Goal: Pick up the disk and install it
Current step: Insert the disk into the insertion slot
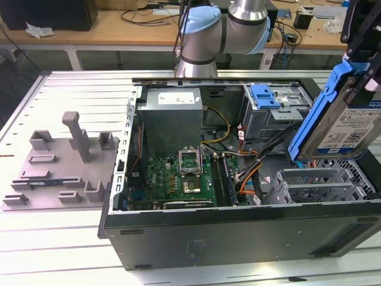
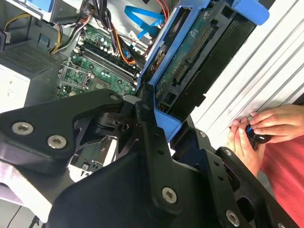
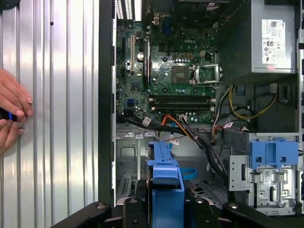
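Note:
The disk [image 1: 344,122], a silver drive with a white-and-blue label in a blue carrier, hangs tilted above the open computer case [image 1: 238,229], at the exterior view's right. My black gripper [image 1: 361,56] is shut on its upper end. In the second wrist view the disk [image 2: 192,66] shows its circuit-board side, and the gripper [image 2: 164,128] clamps the blue frame between its black fingers [image 2: 145,128]. The first wrist view looks down along the blue carrier edge of the disk [image 3: 165,173], held in the gripper [image 3: 166,209] over the case's open bay area.
Inside the case are the motherboard [image 1: 184,176], a grey power-supply box [image 1: 171,116], a metal drive cage with a blue latch [image 1: 265,95] and cable bundles [image 1: 250,170]. A grey fixture [image 1: 65,161] lies on the slatted table. A person's hands [image 3: 12,111] rest beside the case.

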`<action>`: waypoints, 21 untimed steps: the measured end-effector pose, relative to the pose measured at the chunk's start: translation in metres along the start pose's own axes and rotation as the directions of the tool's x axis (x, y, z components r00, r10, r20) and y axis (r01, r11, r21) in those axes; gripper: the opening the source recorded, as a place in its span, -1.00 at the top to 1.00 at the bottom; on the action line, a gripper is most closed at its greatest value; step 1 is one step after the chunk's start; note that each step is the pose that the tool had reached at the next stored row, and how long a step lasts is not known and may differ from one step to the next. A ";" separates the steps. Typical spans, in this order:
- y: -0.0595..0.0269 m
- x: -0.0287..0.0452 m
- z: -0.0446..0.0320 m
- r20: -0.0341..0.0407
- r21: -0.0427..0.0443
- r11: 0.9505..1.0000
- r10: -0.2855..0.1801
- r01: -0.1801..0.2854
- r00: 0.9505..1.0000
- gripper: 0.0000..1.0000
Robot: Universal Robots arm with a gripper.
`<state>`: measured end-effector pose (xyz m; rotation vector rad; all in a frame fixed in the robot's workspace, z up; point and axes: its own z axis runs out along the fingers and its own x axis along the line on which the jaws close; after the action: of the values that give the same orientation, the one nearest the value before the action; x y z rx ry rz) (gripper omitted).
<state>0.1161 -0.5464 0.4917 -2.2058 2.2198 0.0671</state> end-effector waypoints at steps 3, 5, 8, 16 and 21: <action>0.0000 0.0001 0.0013 -0.004 0.000 1.000 0.000 0.000 1.000 0.27; 0.0000 0.0003 0.0030 -0.010 0.000 1.000 0.000 0.000 1.000 0.27; 0.0000 0.0002 0.0032 -0.010 0.000 1.000 0.000 0.000 1.000 0.27; 0.0000 0.0003 0.0048 -0.010 0.001 1.000 0.000 0.000 1.000 0.27; -0.0002 0.0017 0.0062 -0.010 0.002 1.000 0.000 0.000 1.000 0.27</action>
<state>0.1161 -0.5479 0.4855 -2.2097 2.2244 0.0542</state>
